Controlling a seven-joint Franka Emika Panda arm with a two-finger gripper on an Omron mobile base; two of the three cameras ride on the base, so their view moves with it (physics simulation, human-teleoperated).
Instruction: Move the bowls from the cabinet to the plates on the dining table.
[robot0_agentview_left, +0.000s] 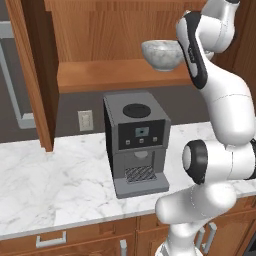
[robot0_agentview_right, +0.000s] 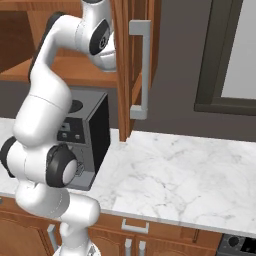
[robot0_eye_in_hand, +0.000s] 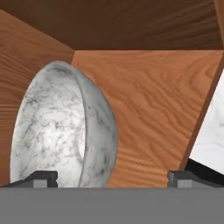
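A grey-white marbled bowl (robot0_agentview_left: 161, 54) stands on the wooden shelf (robot0_agentview_left: 105, 75) of the open cabinet (robot0_eye_in_hand: 148, 109). In the hand view the bowl (robot0_eye_in_hand: 65, 131) is close and appears rolled on its side. My gripper (robot0_eye_in_hand: 113, 178) is open right in front of it. The left fingertip (robot0_eye_in_hand: 43, 177) lies before the bowl's inside and the right fingertip (robot0_eye_in_hand: 181, 178) lies beyond its outer wall, so the rim sits between them. Nothing is gripped. The arm (robot0_agentview_left: 220, 100) reaches up to the shelf. The plates and the dining table are out of view.
A grey coffee machine (robot0_agentview_left: 136, 142) stands on the marble counter (robot0_agentview_left: 50, 185) right under the shelf. One open cabinet door (robot0_agentview_left: 30, 75) hangs at the left, and another with a grey bar handle (robot0_agentview_right: 142, 70) hangs beside the arm. Drawers (robot0_agentview_left: 50, 240) run below the counter.
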